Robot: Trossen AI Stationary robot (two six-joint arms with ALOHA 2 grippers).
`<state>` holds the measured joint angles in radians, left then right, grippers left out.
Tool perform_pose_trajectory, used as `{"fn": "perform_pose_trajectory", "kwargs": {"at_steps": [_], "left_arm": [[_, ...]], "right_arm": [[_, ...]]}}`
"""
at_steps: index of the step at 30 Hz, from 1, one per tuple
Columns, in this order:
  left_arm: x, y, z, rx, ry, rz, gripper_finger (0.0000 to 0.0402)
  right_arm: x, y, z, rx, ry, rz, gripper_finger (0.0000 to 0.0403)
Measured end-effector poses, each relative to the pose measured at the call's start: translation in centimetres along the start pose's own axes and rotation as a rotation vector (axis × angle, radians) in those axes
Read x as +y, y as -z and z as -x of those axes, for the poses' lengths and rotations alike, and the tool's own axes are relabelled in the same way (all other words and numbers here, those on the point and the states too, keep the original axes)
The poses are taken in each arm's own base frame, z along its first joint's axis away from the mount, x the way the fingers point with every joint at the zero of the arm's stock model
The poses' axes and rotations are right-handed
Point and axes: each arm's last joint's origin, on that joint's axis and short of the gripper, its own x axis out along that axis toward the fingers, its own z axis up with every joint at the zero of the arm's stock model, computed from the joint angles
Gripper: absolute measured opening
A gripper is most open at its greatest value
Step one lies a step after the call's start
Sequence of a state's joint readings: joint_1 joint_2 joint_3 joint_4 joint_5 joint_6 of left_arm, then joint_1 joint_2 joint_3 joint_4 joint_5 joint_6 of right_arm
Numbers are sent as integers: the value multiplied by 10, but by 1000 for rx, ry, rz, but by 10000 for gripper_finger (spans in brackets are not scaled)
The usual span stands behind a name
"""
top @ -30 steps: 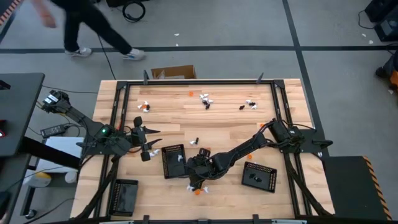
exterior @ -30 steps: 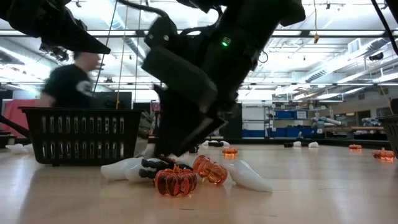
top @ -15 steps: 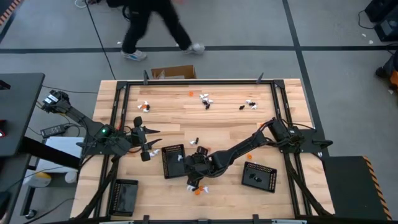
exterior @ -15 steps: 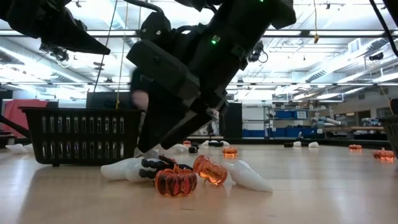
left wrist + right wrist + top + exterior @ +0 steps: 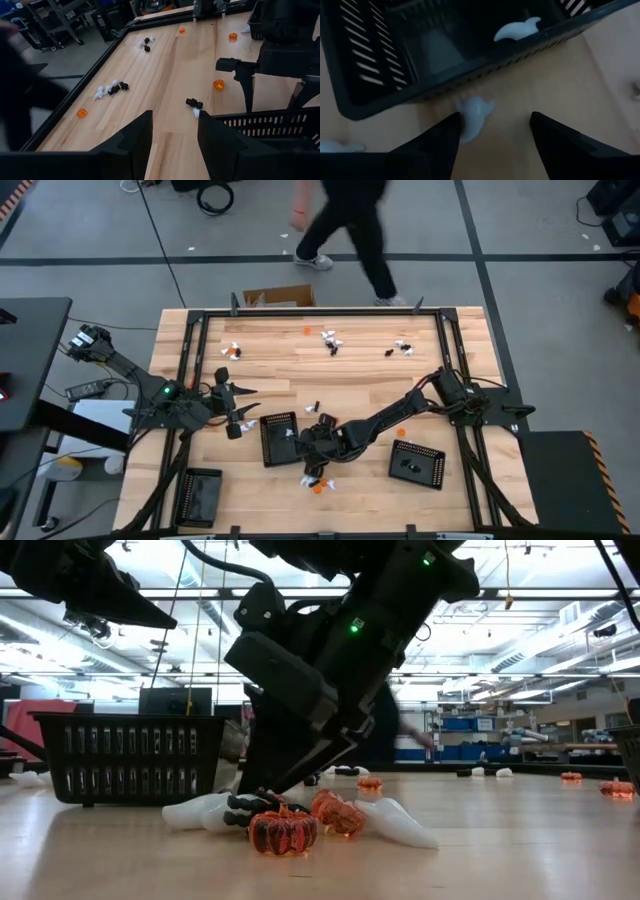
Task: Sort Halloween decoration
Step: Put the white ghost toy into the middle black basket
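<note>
Hovering low over the table with its fingers spread wide and nothing between them, the right gripper (image 5: 492,135) frames a small white ghost piece (image 5: 474,112) lying on the wood just outside the wall of a black slotted tray (image 5: 375,75). Another white ghost (image 5: 516,30) already lies inside that tray. It looks light, hard and slick, likely to skid, so I'd pinch it across its plump body, not the thin tail. Orange pumpkins (image 5: 283,830) cluster close by. The left gripper (image 5: 237,420) waits nearby, partly open and empty.
</note>
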<state>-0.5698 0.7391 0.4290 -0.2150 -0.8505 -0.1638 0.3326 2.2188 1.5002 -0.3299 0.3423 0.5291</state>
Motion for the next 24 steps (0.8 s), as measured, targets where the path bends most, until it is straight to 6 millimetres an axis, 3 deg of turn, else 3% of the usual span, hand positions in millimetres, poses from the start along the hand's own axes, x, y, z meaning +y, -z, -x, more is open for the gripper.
{"fn": "perform_pose_trajectory", "kwargs": {"at_steps": [7, 16, 24], "left_arm": [[0, 0, 0, 0, 0, 0, 162], [0, 0, 0, 0, 0, 0, 162], [0, 0, 0, 0, 0, 0, 162]], "right_arm": [[0, -1, 0, 7, -31, 17, 228], [1, -1, -1, 12, -51, -8, 136], [0, 0, -1, 21, -47, -26, 84]]}}
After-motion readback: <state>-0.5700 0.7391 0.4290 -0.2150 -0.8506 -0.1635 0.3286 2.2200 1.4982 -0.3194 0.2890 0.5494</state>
